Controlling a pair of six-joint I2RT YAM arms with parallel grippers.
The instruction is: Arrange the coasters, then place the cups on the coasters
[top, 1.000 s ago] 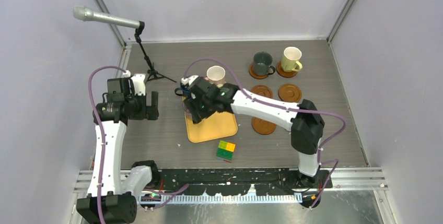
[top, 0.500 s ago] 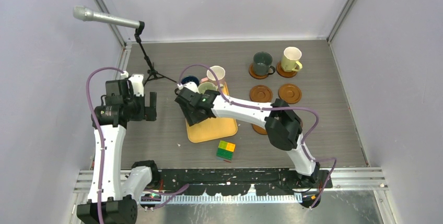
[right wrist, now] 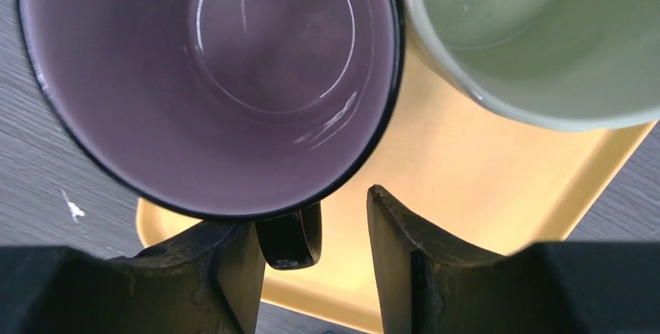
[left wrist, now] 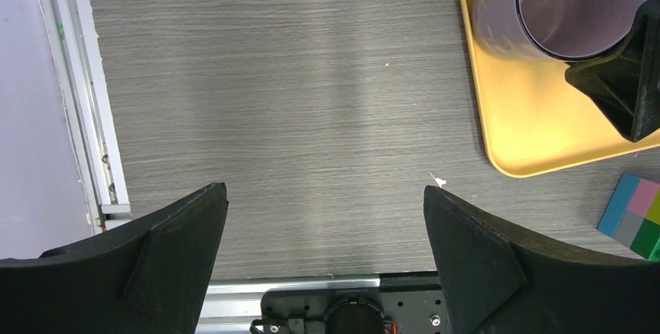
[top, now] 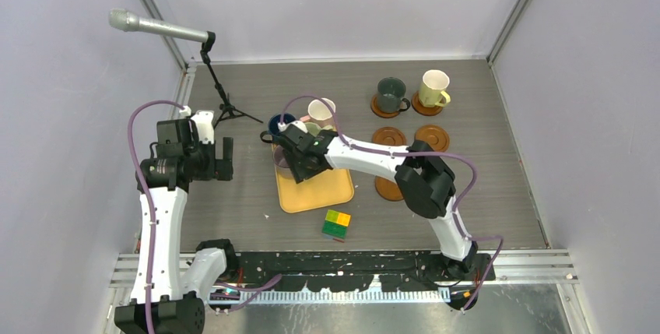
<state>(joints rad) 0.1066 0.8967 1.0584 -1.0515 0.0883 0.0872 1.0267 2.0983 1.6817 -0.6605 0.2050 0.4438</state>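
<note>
I'm seeing the handle point(right wrist: 289, 239) of the mauve mug point(right wrist: 210, 77) lying between my right claw's point(right wrist: 307, 217) half-open fingers point(right wrist: 405, 260), unpinched, while the left claw point(left wrist: 325, 225) is hanging wide, well apart.

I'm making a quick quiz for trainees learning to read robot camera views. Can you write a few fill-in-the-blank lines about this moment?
1. The jaws of the right gripper stand on either side of the ___ of the mauve mug.
2. In the top view, ___ mugs stand on coasters: the dark grey mug and the yellow mug.
3. The left gripper hangs ___ over the bare table, holding nothing.

Missing words: handle; two; open
</note>
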